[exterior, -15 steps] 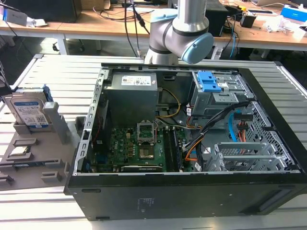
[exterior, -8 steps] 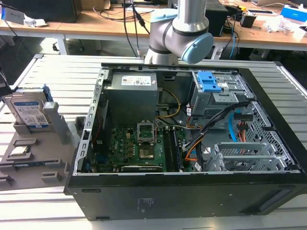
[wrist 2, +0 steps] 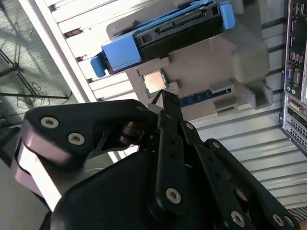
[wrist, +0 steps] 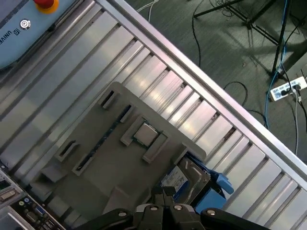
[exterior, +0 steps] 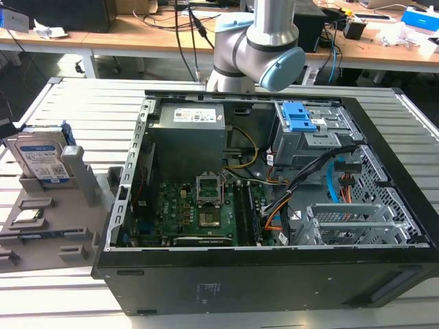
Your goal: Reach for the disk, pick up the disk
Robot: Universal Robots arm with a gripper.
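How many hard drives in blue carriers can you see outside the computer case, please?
1. The disk stands upright in the grey holder, at the exterior view's left of the computer case. Others may sit hidden inside the drive cage.

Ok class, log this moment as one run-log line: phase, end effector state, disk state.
phase: reach | end effector: shut, empty, over grey fixture | disk: upright in fixture, not grasped

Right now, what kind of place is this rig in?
Probably a robotics or electronics lab bench. An opened computer case with its motherboard exposed sits on a slatted metal table. The disk stands in a grey fixture, and cable-strewn wooden desks are behind.
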